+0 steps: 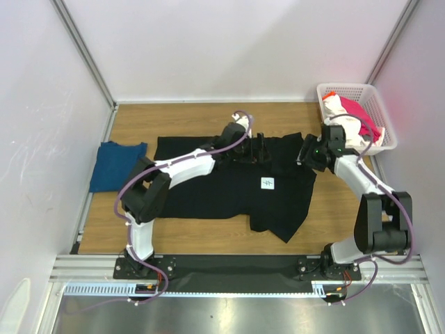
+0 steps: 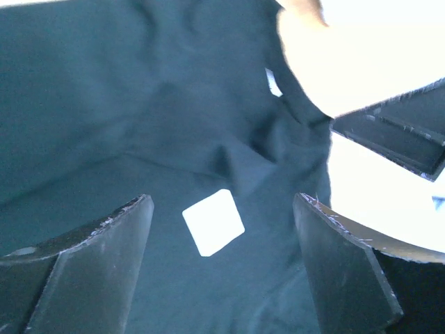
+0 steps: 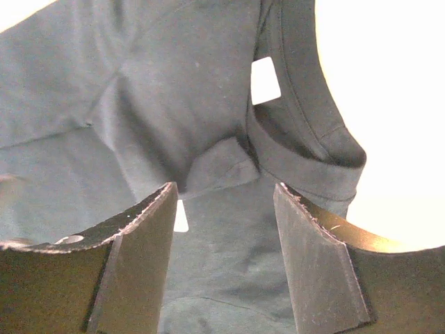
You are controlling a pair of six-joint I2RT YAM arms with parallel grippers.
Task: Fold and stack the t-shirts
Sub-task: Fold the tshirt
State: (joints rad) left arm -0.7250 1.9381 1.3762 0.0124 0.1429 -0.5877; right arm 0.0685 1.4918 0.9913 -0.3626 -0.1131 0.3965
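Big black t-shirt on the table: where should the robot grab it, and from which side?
Probably the ribbed neckband of the large black cloth t-shirt, from above at the right edge: it bunches into a raised fold, while the body lies flat.

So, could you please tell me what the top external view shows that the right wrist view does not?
Only the top external view: the dark blue shirt at the left, and the basket holding a white shirt and a pink-red shirt. Only the right wrist view: the collar and neck tag up close, beyond the open right gripper. Both: the black t-shirt, spread out.
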